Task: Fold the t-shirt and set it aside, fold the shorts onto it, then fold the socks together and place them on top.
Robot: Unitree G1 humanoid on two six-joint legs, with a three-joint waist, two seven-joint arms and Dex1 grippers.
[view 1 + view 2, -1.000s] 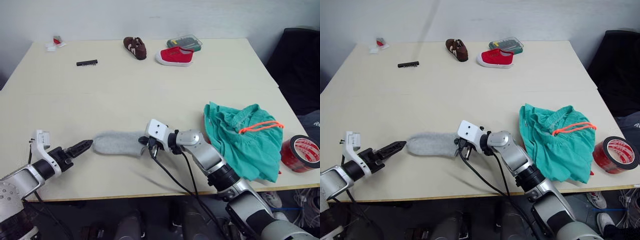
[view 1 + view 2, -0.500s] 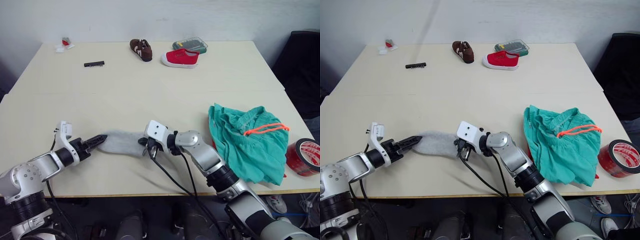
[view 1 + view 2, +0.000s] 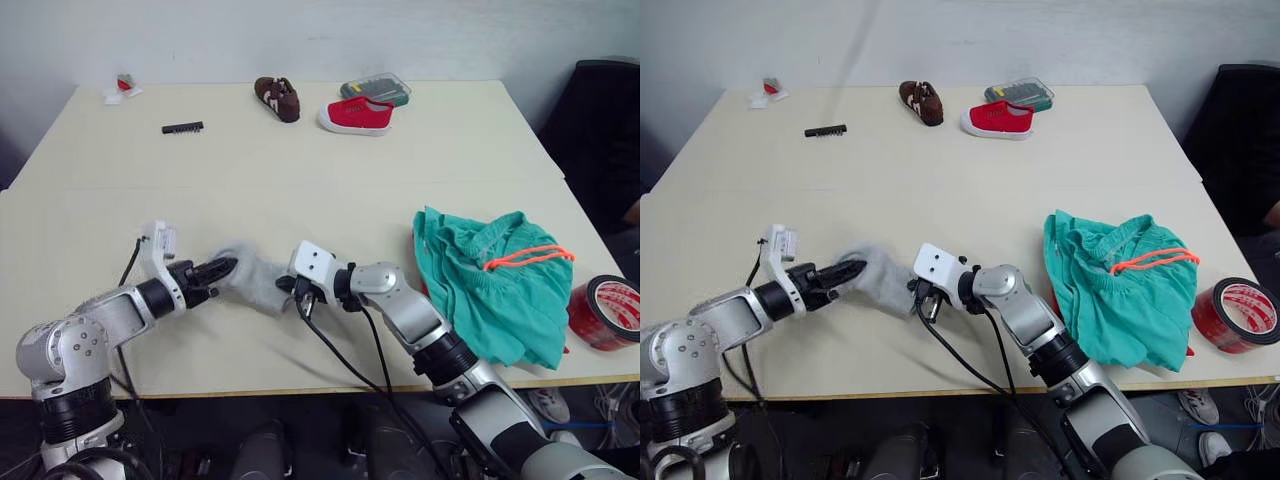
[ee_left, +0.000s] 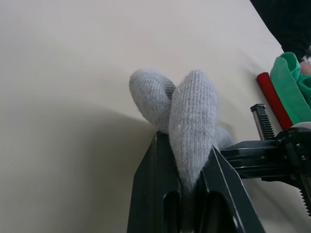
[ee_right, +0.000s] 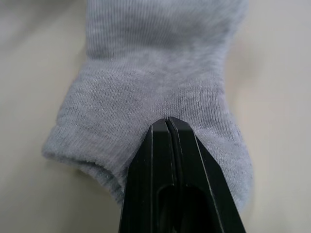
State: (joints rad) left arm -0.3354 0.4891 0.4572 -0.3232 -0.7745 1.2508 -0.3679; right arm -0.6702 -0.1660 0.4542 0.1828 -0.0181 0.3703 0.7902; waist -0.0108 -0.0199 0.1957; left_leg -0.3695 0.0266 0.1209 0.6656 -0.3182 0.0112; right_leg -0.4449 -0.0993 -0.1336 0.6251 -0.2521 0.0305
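Now the left gripper [image 3: 222,268] has closed on the toe of the soft grey socks [image 3: 250,280] near the right gripper [image 3: 293,287], which pinches the cuff; both grippers squeeze sock.

The grey socks [image 3: 250,282] lay bunched near the tabletop's front edge; the teal shorts [image 3: 490,280] sat crumpled by its right edge.
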